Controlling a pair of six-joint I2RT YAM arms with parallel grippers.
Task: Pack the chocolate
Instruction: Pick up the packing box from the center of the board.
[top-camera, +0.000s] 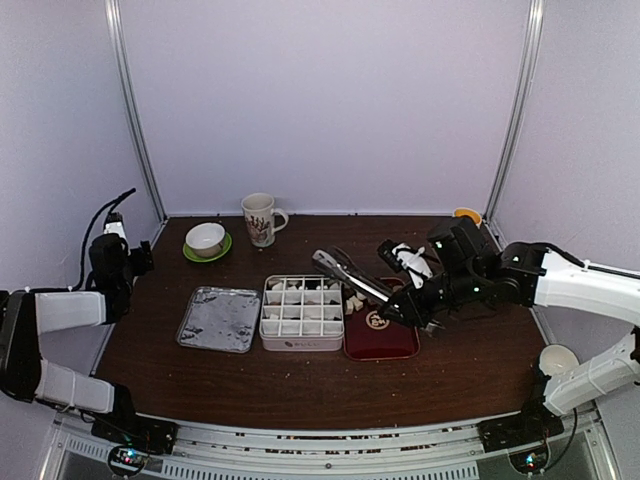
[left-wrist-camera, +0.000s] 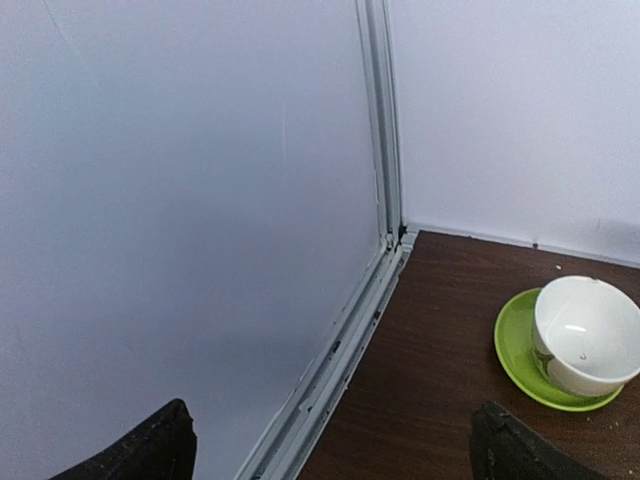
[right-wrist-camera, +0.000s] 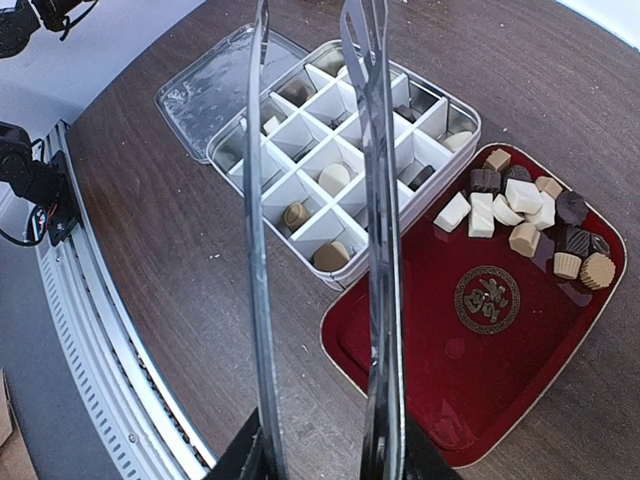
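Note:
My right gripper is shut on the handle end of the metal tongs. They are held above the table. Their two arms stand apart and reach over the white divided box; their tips run out of the right wrist view. Several pieces of chocolate, dark, tan and cream, are heaped at the far end of the dark-red tray. Some box compartments hold single pieces. At the table's left edge my left gripper is open and empty.
The box's metal lid lies flat left of the box. A white cup on a green saucer and a patterned mug stand at the back. A small white cup sits near the right arm's base.

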